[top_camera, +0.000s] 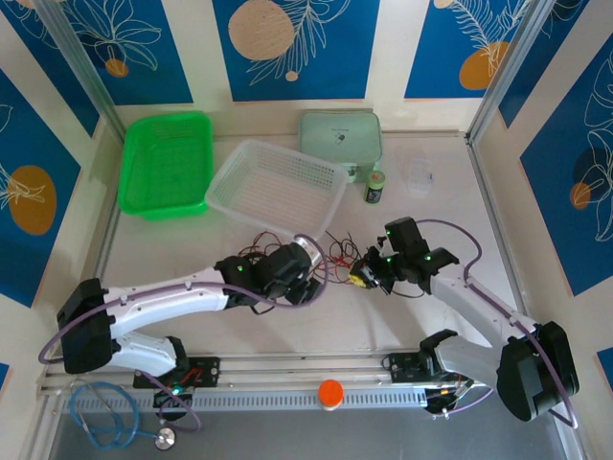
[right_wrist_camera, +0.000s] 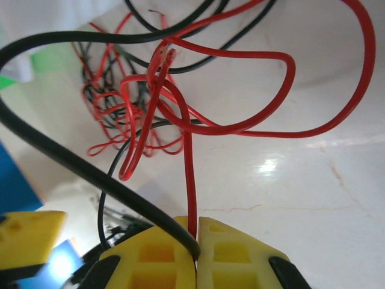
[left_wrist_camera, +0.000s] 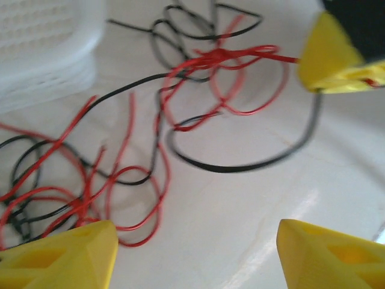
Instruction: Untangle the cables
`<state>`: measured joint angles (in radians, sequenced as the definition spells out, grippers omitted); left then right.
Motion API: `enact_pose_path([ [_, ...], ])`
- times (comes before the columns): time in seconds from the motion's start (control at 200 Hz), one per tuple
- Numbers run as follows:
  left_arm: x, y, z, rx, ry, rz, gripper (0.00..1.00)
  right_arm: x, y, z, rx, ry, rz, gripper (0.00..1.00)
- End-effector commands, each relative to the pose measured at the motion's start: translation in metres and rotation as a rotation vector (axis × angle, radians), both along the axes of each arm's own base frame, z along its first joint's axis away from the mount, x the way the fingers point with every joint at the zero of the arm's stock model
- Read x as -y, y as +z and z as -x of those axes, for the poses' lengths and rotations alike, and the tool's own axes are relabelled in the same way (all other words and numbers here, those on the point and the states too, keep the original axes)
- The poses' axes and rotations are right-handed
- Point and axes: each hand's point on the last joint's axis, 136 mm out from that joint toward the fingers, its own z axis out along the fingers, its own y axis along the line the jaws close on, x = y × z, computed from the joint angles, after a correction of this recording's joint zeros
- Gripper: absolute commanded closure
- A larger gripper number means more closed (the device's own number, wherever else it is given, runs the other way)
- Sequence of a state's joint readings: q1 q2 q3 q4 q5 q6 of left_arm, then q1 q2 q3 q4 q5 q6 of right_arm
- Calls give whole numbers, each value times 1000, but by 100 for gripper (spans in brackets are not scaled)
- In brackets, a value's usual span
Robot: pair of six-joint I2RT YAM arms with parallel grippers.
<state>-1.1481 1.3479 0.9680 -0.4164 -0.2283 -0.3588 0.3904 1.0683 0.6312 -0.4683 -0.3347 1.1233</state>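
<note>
Thin red and black wires (top_camera: 337,251): too small in top view to trace loops, partly hidden behind wrists. Left wrist view: wires blurred, tangle cropped at left edge. Left gripper (left_wrist_camera: 192,259) yellow plastic fingertips (left_wrist_camera: 60,256) cropped at bottom. White mesh plastic basket (left_wrist_camera: 42,48) blurred, cropped at corner. Right wrist view: red wire (right_wrist_camera: 190,180) end hidden in seam of right gripper (right_wrist_camera: 196,241), pressed-together yellow fingertips (right_wrist_camera: 156,259) cropped at bottom. Small dark jar (top_camera: 375,186): label unreadable.

Several red cables (right_wrist_camera: 190,174), several black cables (left_wrist_camera: 228,169). Yellow fingers (left_wrist_camera: 60,259). Glossy off-white table (top_camera: 364,316). Bright green basket (top_camera: 168,168); translucent white basket (top_camera: 278,187), mesh-patterned. Blue walls (top_camera: 287,38), white leaf outlines, orange circles, cream stripes.
</note>
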Motion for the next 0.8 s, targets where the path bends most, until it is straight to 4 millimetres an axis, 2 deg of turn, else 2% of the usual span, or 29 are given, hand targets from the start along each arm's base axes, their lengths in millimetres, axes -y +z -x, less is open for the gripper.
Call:
enact_pose_path([
  [0.0,24,17,-2,126,-90,32,29,-8,35,1,-6,25,-146,100],
  [0.105,19,29,-20,224,-27,15,28,0,45,5,6,57,-133,100],
  [0.23,19,56,-30,307,-12,43,31,11,42,16,35,131,-22,100],
  [0.375,30,84,-24,318,-101,112,36,18,25,25,38,182,48,100],
  [0.48,39,93,-10,276,-211,159,39,22,9,26,39,200,107,100],
  [0.56,47,97,8,218,-325,210,40,27,0,24,48,214,167,100],
  [0.63,49,99,16,188,-366,235,40,25,-2,21,85,243,199,100],
  [0.73,49,82,9,158,-352,190,44,17,4,16,169,289,209,100],
  [0.795,53,65,4,139,-353,155,51,12,11,14,226,318,202,100],
])
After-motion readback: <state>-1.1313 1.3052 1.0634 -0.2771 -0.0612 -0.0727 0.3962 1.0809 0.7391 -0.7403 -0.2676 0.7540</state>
